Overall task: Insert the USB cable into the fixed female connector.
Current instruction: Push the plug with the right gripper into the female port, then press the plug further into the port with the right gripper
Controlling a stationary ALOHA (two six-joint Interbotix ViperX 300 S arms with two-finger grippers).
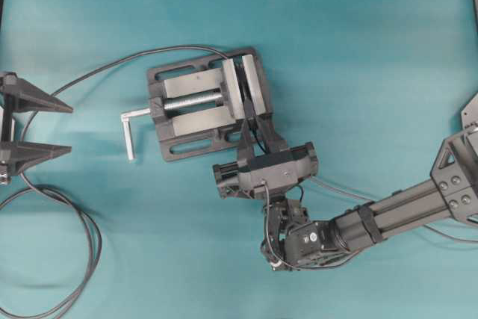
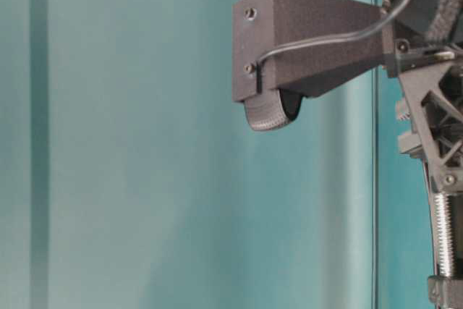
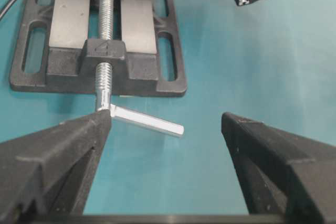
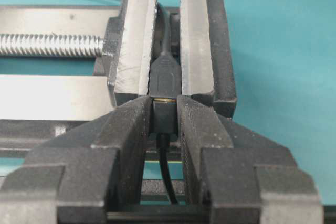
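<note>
The USB cable [image 4: 165, 116] is seen in the right wrist view as a small dark plug pinched between the two fingers of the right gripper [image 4: 165, 121], its thin lead hanging back toward the camera between them. A sliver of brassy metal shows at its far end, right at the mouth of the fixed female connector [image 4: 166, 74], which is clamped lying flat between the grey plates of the vise [image 4: 195, 40]; whether the tip is partly seated cannot be told. The plug is judged light and rigid, its lead limp and of no use for steering, so it is best held by the flat sides of the plug body, close behind the tip, as it is now. The socket is small and probably unforgiving of a tilted approach. One plug, one socket, one vise and one crank handle [image 1: 129, 129] are counted. At the left of the overhead view the left gripper [image 1: 36, 126] rests with its jaws spread wide, holding nothing, beside the looping cable [image 1: 88, 231] on the teal table [image 1: 373, 35].
</note>
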